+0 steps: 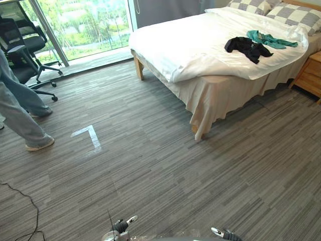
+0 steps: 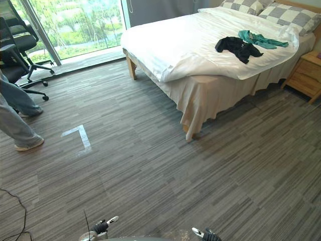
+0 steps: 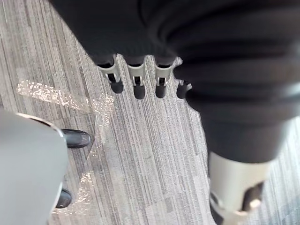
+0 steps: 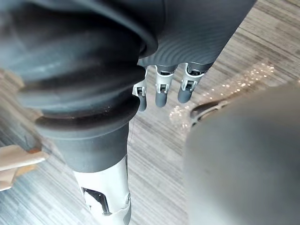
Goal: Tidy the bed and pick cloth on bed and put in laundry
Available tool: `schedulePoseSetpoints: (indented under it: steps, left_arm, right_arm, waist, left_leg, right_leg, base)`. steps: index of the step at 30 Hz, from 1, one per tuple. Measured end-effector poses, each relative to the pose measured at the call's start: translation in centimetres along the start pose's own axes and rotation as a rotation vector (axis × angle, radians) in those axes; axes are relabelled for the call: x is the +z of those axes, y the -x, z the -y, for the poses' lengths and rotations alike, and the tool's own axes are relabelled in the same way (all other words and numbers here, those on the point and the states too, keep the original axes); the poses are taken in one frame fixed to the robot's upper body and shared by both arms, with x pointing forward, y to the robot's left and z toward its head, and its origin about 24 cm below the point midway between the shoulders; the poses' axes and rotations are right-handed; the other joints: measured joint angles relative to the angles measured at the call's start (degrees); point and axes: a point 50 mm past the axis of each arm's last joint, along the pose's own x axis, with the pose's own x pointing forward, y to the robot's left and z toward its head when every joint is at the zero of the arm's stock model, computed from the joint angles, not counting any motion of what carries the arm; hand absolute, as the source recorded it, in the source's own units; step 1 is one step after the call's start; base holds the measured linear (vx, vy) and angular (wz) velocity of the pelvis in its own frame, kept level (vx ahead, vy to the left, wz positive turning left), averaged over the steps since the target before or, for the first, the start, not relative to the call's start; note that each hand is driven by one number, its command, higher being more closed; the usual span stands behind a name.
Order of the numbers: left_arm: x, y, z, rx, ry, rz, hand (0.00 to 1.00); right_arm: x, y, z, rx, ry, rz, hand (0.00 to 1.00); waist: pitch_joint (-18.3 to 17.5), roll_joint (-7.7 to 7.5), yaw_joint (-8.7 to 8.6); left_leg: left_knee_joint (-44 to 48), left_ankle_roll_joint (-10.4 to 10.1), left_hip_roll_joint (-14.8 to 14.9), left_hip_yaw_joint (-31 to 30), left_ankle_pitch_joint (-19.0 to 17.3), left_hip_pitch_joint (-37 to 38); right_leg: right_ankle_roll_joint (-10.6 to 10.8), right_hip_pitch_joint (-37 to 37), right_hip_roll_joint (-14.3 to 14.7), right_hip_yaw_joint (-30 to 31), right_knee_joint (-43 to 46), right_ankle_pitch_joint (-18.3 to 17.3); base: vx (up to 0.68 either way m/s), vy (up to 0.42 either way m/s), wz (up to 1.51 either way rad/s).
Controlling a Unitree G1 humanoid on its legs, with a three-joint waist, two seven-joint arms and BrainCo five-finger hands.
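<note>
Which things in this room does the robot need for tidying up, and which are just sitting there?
For the job: the bed; the black cloth and the green cloth lying on it.
Just there: the office chair, the wooden nightstand, the white tape mark on the floor, a person's legs.

1. Daylight comes in through the big window [image 1: 85,25] at the far left, and the greenery outside is washed out and bright.
2. The white bed [image 1: 190,45] catches that light and is the brightest thing indoors, with soft grey shade in its folds.
3. Dark shadow lies on the floor [image 1: 165,170] under the bed's near edge.
4. The taped corner mark [image 1: 90,136] shines pale, and glittering patches [image 3: 61,96] of glare show in both wrist views.
5. Elsewhere the floor is softly, evenly lit.
</note>
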Motion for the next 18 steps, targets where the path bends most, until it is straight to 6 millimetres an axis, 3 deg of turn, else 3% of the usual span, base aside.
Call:
schedulePoseSetpoints:
  steps: [4, 7, 11, 18]
  left_arm:
    - [0.0, 0.0, 0.1, -0.019, 0.001, 0.003, 0.00]
    - [0.0, 0.0, 0.1, -0.009, -0.010, 0.000, 0.00]
    - [0.9, 0.0, 0.5, -0.017, -0.186, 0.021, 0.00]
    - [1.5, -0.1, 1.0, 0.037, -0.276, 0.034, 0.00]
  right_arm:
    - [0.2, 0.0, -0.2, 0.005, 0.025, 0.041, 0.00]
    - [0.4, 0.0, -0.5, 0.021, 0.070, 0.049, 0.00]
    - [0.9, -0.1, -0.8, 0.037, 0.140, 0.063, 0.00]
    - [1.4, -0.2, -1.1, 0.047, 0.216, 0.066, 0.00]
  waist:
    - [0.1, -0.18, 0.02]
    - [0.4, -0.67, 0.00]
    - [0.4, -0.73, -0.02]
    - [0.4, -0.71, -0.12]
  left_leg:
    - [-1.1, 0.4, -0.2, 0.2, 0.3, 0.1]
    - [-2.6, 2.1, -0.2, 0.6, 1.4, 0.8]
    - [-2.7, 2.2, -0.1, 1.2, 1.4, 0.8]
    - [-3.6, 2.2, 0.2, 1.7, 1.4, 1.0]
  right_leg:
    - [-1.0, -0.3, 0.0, -0.5, -0.2, -0.6]
    - [-1.9, -0.5, 0.2, -0.7, -0.3, -0.9]
    - [-2.7, -0.5, 0.5, -0.4, -0.9, -0.5]
    - [-2.9, -0.6, 1.1, 0.5, -1.7, -0.3]
  base:
    - [-0.10, -0.037, 0.01]
    - [-0.10, -0.041, 0.02]
    - [-0.07, -0.037, -0.04]
    - [0.01, -0.030, -0.09]
